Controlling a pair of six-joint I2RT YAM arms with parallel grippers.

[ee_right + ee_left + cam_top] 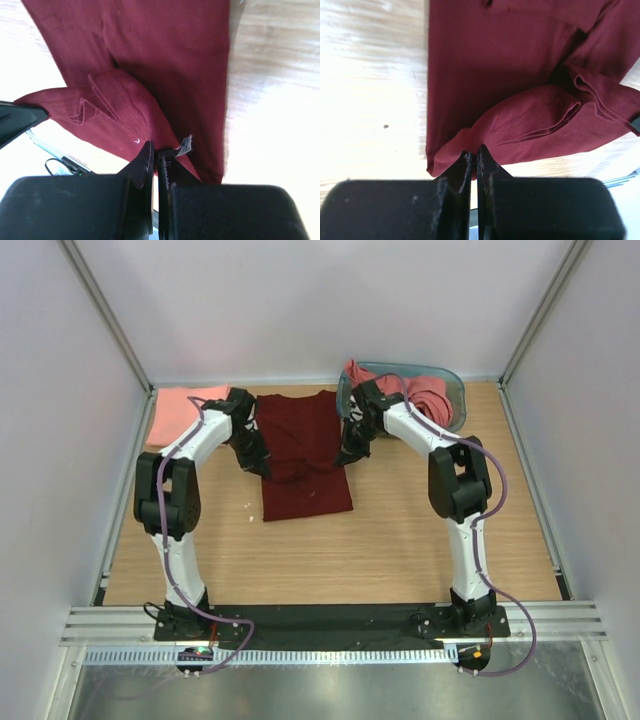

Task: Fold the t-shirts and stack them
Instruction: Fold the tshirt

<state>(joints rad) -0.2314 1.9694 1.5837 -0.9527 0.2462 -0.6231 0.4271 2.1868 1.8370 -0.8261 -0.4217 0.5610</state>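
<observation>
left gripper (474,154) and right gripper (156,150) are each pinched tight on a side edge of the dark red t-shirt (305,480) on the table (420,550) — it looks soft, light and floppy, so hold edges, not the middle.

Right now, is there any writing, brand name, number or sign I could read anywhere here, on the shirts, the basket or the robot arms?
None can be read. The maroon t-shirt, the folded pink t-shirt, the teal basket and the robot arms show no writing.
A small grey tab at the maroon shirt's edge shows nothing legible.
</observation>
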